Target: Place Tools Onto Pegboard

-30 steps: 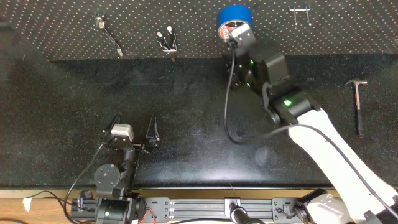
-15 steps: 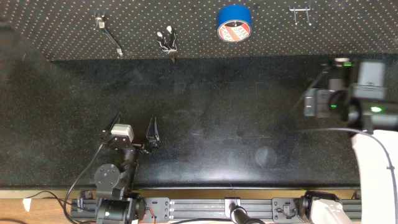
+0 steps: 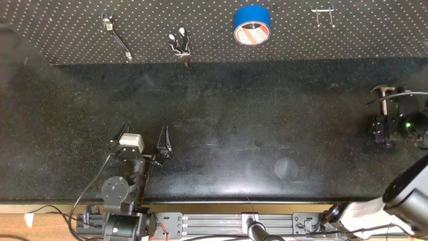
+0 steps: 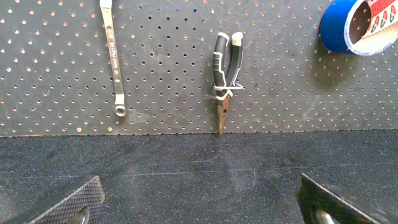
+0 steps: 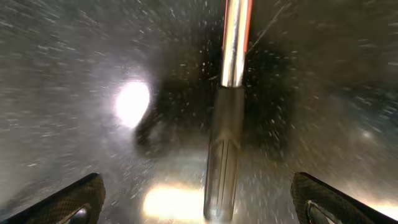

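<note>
A hammer [image 3: 383, 92] lies on the black mat at the far right, head toward the pegboard [image 3: 53, 27]. My right gripper [image 3: 392, 128] hovers low over its handle. The dark grip [image 5: 222, 149] and the metal shaft [image 5: 235, 43] run between the open fingers [image 5: 78, 200], which do not touch it. On the pegboard hang a wrench [image 3: 118, 37], pliers [image 3: 179, 43] and a blue tape roll [image 3: 252, 25]. My left gripper [image 3: 144, 136] rests open near the front left, facing the wrench [image 4: 112, 56], pliers [image 4: 225, 65] and tape roll [image 4: 357, 25].
An empty metal hook [image 3: 323, 15] sticks out of the pegboard at the upper right, beyond the tape. The black mat [image 3: 254, 120] between the arms is bare. A bright light reflection [image 5: 132, 102] shines on the mat beside the hammer handle.
My right arm has left the tape roll hanging on the pegboard, swung to the right and come down over the hammer. The left arm has not moved.
</note>
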